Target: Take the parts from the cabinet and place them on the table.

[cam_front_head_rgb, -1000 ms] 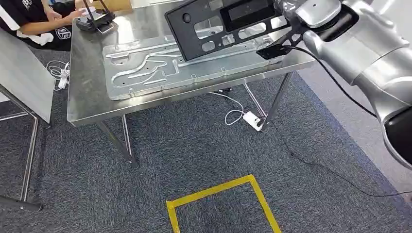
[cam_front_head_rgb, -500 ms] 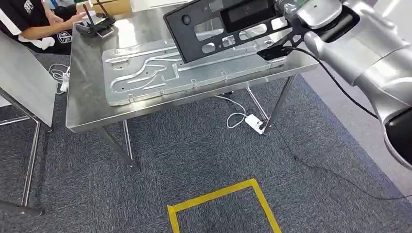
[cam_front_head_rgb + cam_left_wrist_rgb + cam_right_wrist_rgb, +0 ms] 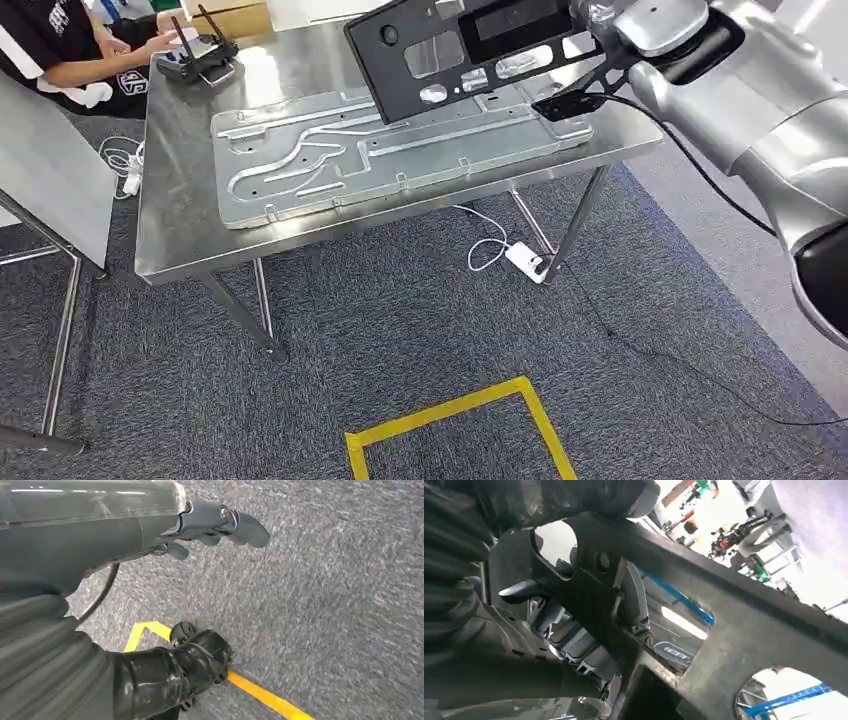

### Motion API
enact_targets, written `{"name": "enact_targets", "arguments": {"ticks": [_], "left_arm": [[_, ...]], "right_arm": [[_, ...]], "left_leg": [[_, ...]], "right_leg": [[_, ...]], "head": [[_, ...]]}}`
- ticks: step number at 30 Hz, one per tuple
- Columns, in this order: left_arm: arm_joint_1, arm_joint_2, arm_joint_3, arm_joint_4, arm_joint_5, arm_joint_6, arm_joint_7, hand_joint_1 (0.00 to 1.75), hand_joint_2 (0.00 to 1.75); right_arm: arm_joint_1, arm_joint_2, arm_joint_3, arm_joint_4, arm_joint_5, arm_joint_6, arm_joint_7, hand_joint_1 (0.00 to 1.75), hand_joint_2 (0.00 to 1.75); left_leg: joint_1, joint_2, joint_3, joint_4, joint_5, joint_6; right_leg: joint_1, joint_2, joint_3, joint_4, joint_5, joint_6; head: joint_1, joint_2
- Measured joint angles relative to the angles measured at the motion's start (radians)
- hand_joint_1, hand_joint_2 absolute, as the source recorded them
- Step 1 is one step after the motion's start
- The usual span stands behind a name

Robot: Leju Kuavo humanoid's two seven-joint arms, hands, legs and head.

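Observation:
A large black plastic panel (image 3: 455, 50) with several cut-outs hangs tilted above the far right part of the steel table (image 3: 180, 240). My right hand (image 3: 592, 18) grips it at its right end. Up close, the dark fingers (image 3: 454, 540) wrap the panel's (image 3: 734, 630) edge. A wide silver stamped metal plate (image 3: 400, 145) lies flat on the table beneath the panel. My left hand (image 3: 215, 527) hangs over the grey carpet, its fingers apart and holding nothing.
A person sits at the table's far left corner beside a black controller (image 3: 195, 55) and a cardboard box (image 3: 225, 15). A white power strip (image 3: 525, 258) and cables lie under the table. Yellow tape (image 3: 450, 415) marks the carpet. A grey stand (image 3: 50, 170) is at left.
The whole view has shifted slightly downward as the camera moved. Against the table, the black panel now sits a little higher and farther toward the table's far side, still in my right hand.

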Motion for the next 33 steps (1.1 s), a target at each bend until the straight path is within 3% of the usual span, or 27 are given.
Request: {"name": "enact_targets", "arguments": {"ticks": [1, 2, 4, 5, 6, 7, 9, 10, 11, 12, 14, 16, 17, 20, 21, 22, 23, 25, 27, 30, 31, 32, 33], "left_arm": [[0.003, 0.000, 0.000, 0.000, 0.000, 0.000, -0.001, 0.00, 1.75], [0.003, 0.000, 0.000, 0.000, -0.001, 0.000, -0.001, 0.00, 1.75], [-0.001, 0.000, 0.000, 0.000, -0.003, -0.003, -0.001, 0.00, 1.75], [-0.001, 0.000, 0.000, 0.000, -0.003, -0.005, -0.002, 0.00, 1.75], [-0.001, 0.000, 0.000, 0.000, -0.003, -0.006, -0.003, 0.00, 1.75], [0.000, 0.000, 0.000, 0.000, -0.003, -0.007, -0.003, 0.00, 1.75], [0.004, -0.001, 0.001, 0.000, -0.004, -0.007, -0.004, 0.00, 1.75], [0.004, -0.001, 0.001, 0.000, -0.006, -0.007, -0.004, 0.00, 1.75], [0.002, -0.001, 0.001, 0.000, -0.006, -0.007, -0.004, 0.00, 1.75], [0.002, -0.001, 0.001, 0.000, -0.006, -0.007, -0.005, 0.00, 1.75], [0.000, -0.001, 0.001, 0.000, -0.006, -0.007, -0.005, 0.00, 1.75], [0.000, -0.004, 0.001, 0.000, -0.006, -0.008, -0.005, 0.00, 1.75], [0.000, -0.004, 0.001, 0.000, -0.006, -0.008, -0.005, 0.00, 1.75], [-0.001, -0.002, 0.002, 0.000, -0.006, -0.008, -0.005, 0.00, 1.75], [0.000, -0.002, 0.002, 0.000, -0.006, -0.009, -0.004, 0.00, 1.75], [0.001, -0.002, 0.002, 0.000, -0.006, -0.009, -0.003, 0.00, 1.75], [0.001, -0.002, 0.002, 0.000, -0.006, -0.009, -0.003, 0.00, 1.75], [0.001, -0.002, 0.002, 0.000, -0.006, -0.009, -0.003, 0.00, 1.75], [0.003, 0.002, 0.005, 0.000, -0.006, -0.009, -0.002, 0.00, 1.75], [-0.004, 0.002, 0.005, 0.000, -0.006, -0.009, -0.002, 0.00, 1.75], [0.000, 0.002, 0.005, 0.000, -0.006, -0.009, -0.002, 0.00, 1.75], [0.002, 0.002, 0.005, 0.000, -0.007, -0.008, -0.002, 0.00, 1.75], [0.002, 0.001, 0.006, 0.000, -0.007, -0.009, -0.002, 0.00, 1.75]], "right_arm": [[-0.002, -0.005, -0.002, 0.000, 0.001, 0.000, 0.000, 1.75, 1.75], [-0.008, -0.006, -0.003, 0.000, 0.001, 0.001, 0.000, 1.75, 1.75], [-0.013, -0.007, -0.004, 0.000, 0.002, 0.002, 0.000, 1.75, 1.75], [-0.010, -0.009, -0.004, 0.000, 0.002, 0.003, -0.002, 1.75, 1.75], [-0.006, -0.011, -0.004, 0.000, 0.002, 0.007, -0.003, 1.75, 1.75], [-0.005, -0.012, -0.004, 0.000, 0.002, 0.010, -0.004, 1.75, 1.75], [-0.009, -0.016, -0.005, 0.000, 0.002, 0.011, -0.005, 1.75, 1.75], [-0.010, -0.018, -0.005, 0.000, 0.002, 0.011, -0.005, 1.75, 1.75], [-0.013, -0.021, -0.005, 0.002, 0.002, 0.011, -0.005, 1.75, 1.75], [-0.014, -0.021, -0.006, 0.001, 0.002, 0.011, -0.006, 1.75, 1.75], [-0.010, -0.020, -0.006, 0.001, 0.002, 0.014, -0.009, 1.75, 1.75], [-0.012, -0.023, -0.006, 0.001, 0.002, 0.014, -0.009, 1.75, 1.75], [-0.014, -0.023, -0.006, 0.001, 0.002, 0.013, -0.009, 1.75, 1.75], [-0.010, -0.020, -0.006, 0.001, 0.002, 0.014, -0.009, 1.75, 1.75], [-0.007, -0.019, -0.006, 0.001, 0.002, 0.014, -0.009, 1.75, 1.75], [-0.005, -0.019, -0.006, 0.001, 0.002, 0.014, -0.009, 1.75, 1.75], [-0.005, -0.019, -0.006, 0.001, 0.002, 0.014, -0.009, 1.75, 1.75], [-0.007, -0.019, -0.006, 0.001, 0.002, 0.014, -0.009, 1.75, 1.75], [-0.010, -0.019, -0.006, 0.002, 0.002, 0.014, -0.009, 1.75, 1.75], [-0.008, -0.019, -0.006, 0.001, 0.001, 0.014, -0.010, 1.75, 1.75], [-0.007, -0.019, -0.006, -0.002, 0.001, 0.014, -0.010, 1.75, 1.75], [-0.011, -0.019, -0.007, -0.002, 0.001, 0.014, -0.010, 1.75, 1.75], [-0.017, -0.019, -0.007, -0.001, 0.001, 0.015, -0.008, 1.75, 1.75]], "left_leg": [[0.001, 0.003, 0.009, -0.009, 0.003, 0.002], [0.002, 0.004, 0.013, -0.013, 0.001, 0.009], [0.001, 0.005, 0.018, -0.011, -0.006, 0.015], [0.001, 0.005, 0.022, -0.009, -0.011, 0.016], [0.003, 0.004, 0.027, -0.006, -0.018, 0.015], [0.004, 0.002, 0.035, -0.002, -0.026, 0.012], [0.006, -0.002, 0.049, 0.014, -0.047, 0.005], [0.006, -0.002, 0.049, 0.024, -0.058, -0.001], [-0.002, -0.004, 0.041, 0.035, -0.067, -0.009], [-0.001, -0.005, 0.036, 0.036, -0.068, -0.012], [0.002, -0.003, 0.039, 0.034, -0.069, -0.016], [0.004, -0.002, 0.036, 0.046, -0.085, -0.028], [0.005, -0.001, 0.021, 0.086, -0.103, -0.034], [0.006, -0.001, -0.106, 0.311, -0.182, -0.042], [0.006, -0.001, -0.140, 0.353, -0.179, -0.041], [0.006, -0.001, -0.145, 0.339, -0.149, -0.039], [0.006, -0.001, -0.130, 0.283, -0.099, -0.034], [0.001, -0.002, -0.061, 0.100, 0.017, -0.015], [-0.007, -0.002, -0.035, 0.050, 0.009, -0.002], [-0.009, -0.002, -0.022, 0.025, -0.003, 0.003], [0.006, 0.002, -0.002, -0.001, 0.004, 0.005], [0.001, 0.004, 0.009, -0.012, 0.005, 0.007], [0.001, 0.004, 0.012, -0.013, 0.004, 0.011]], "right_leg": [[-0.004, -0.001, -0.006, 0.019, -0.009, 0.002], [-0.003, -0.001, -0.031, 0.067, -0.035, 0.002], [-0.004, -0.001, -0.122, 0.235, -0.102, 0.007], [-0.005, -0.001, -0.160, 0.297, -0.114, 0.011], [-0.008, -0.002, -0.180, 0.318, -0.101, 0.013], [-0.012, -0.002, -0.171, 0.283, -0.063, 0.015], [-0.019, -0.006, -0.101, 0.113, 0.046, 0.017], [-0.021, -0.008, -0.080, 0.049, 0.061, 0.017], [-0.012, -0.007, -0.062, 0.040, 0.044, 0.017], [-0.014, -0.003, -0.066, 0.041, 0.038, 0.009], [-0.008, 0.000, -0.069, 0.039, 0.034, 0.003], [-0.017, 0.000, -0.059, 0.032, 0.031, -0.009], [-0.017, 0.001, -0.054, 0.030, 0.028, -0.014], [-0.015, 0.002, -0.044, 0.030, 0.018, -0.023], [-0.013, 0.003, -0.038, 0.030, 0.013, -0.023], [-0.012, 0.004, -0.031, 0.030, 0.008, -0.024], [-0.010, 0.004, -0.023, 0.030, 0.003, -0.024], [-0.005, 0.004, -0.004, 0.029, -0.009, -0.023], [-0.004, 0.005, -0.003, 0.023, -0.010, -0.017], [-0.006, 0.005, 0.000, 0.009, -0.008, 0.000], [-0.005, 0.003, -0.001, 0.012, -0.017, 0.005], [-0.004, 0.000, -0.005, 0.034, -0.027, 0.007], [-0.004, 0.001, -0.040, 0.096, -0.057, 0.006]], "head": [[0.000, 0.000], [0.001, 0.000], [0.000, 0.000], [0.000, 0.000], [0.000, 0.000], [0.000, 0.000], [0.001, 0.000], [0.000, 0.000], [0.001, 0.000], [-0.001, 0.000], [-0.001, 0.000], [0.000, 0.000], [-0.001, 0.000], [-0.001, 0.000], [-0.001, 0.000], [-0.001, 0.000], [-0.002, 0.000], [-0.001, 0.000], [-0.001, 0.000], [-0.001, 0.000], [-0.001, 0.000], [0.000, 0.000], [0.000, 0.000]]}}
